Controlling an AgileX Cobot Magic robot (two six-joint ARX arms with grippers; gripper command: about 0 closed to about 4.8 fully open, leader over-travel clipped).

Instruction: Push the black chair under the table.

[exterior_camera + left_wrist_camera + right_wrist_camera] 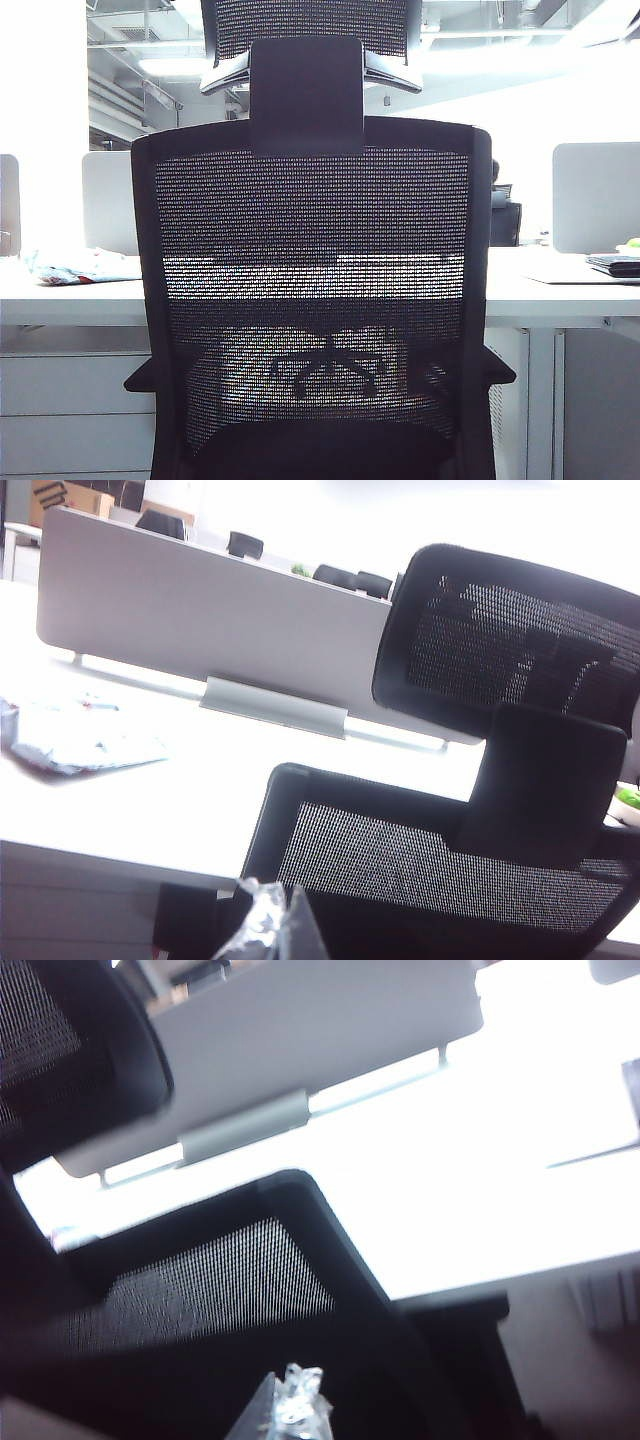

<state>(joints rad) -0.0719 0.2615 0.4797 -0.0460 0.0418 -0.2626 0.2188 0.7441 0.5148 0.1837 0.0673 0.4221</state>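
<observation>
- Clearly the black chair sits square in front of the table, its mesh back facing the exterior camera and its seat not yet tucked beneath the white top.
- Left of the chair, a crumpled wrapper lies on the table; a hard shove that jolts the desk could shake it loose.
- Left gripper: only a shiny tip shows, just behind the chair's upper left frame corner. Its fingers are closed. Pushing off-centre here would likely swivel the chair instead of rolling it straight.
- Both armrests stand out beside the mesh back; if they ride higher than the tabletop's underside they could jam against its edge, and the left one looks close to the drawer cabinet.
- Right gripper: again 1 glinting tip, just behind the chair's upper right frame corner; it is closed. Pressing on mesh instead of frame might let it slip.
</observation>
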